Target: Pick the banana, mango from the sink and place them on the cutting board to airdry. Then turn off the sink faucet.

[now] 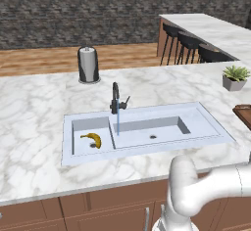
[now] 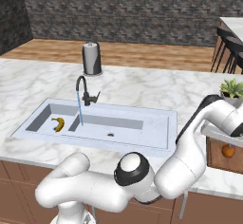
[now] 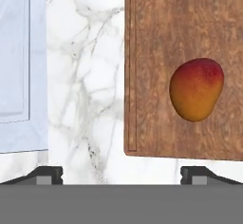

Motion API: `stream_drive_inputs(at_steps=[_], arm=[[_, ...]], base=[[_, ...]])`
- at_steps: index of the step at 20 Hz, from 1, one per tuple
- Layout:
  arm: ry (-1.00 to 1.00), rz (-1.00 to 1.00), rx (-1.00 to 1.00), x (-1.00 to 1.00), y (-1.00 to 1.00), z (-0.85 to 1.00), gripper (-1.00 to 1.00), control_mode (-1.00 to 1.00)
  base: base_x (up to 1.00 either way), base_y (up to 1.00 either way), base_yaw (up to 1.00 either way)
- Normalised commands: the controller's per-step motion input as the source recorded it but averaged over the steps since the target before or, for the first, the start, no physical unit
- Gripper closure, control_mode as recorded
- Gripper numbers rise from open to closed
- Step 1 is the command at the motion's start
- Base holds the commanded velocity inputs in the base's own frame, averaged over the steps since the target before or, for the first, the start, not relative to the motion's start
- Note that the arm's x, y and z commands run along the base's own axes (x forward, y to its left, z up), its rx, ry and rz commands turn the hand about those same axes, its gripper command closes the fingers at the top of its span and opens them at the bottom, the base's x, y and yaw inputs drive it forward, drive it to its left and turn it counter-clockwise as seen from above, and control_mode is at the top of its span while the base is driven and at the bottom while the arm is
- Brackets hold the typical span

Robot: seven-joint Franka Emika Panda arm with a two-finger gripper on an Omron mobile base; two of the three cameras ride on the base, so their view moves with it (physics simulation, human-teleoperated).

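We are seeing the banana [image 1: 91,139] lying in the smaller compartment of the sink [image 1: 196,127], its curve running roughly along the basin's width beside the drain. The mango [image 3: 196,89] is resting on the cutting board [image 3: 156,52], its long axis tilted slightly off the board's grain. Our gripper [image 3: 122,173] is hanging above with jaws spread wide, holding nothing, while the sink faucet [image 1: 115,98] is pouring water.
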Motion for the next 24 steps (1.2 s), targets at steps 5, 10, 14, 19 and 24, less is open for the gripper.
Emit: stream_drive_inputs(at_steps=[5,10,14,19,24], arm=[[-0.18,0.0,-0.16,-0.7,1.0,0.2,-1.0,-1.0],[-0.14,0.0,-0.15,-0.62,1.0,0.31,-1.0,-1.0],[-0.1,0.0,-0.17,-0.68,0.94,0.26,-1.0,-1.0],[-0.03,-0.01,-0.13,-0.72,0.87,0.28,-1.0,-1.0],[0.03,-0.06,0.12,-0.37,0.5,0.5,-1.0,-1.0]], base=[[0.0,0.0,0.0],[0.0,0.0,0.0],[0.0,0.0,0.0],[0.0,0.0,0.0],[0.0,0.0,0.0]])
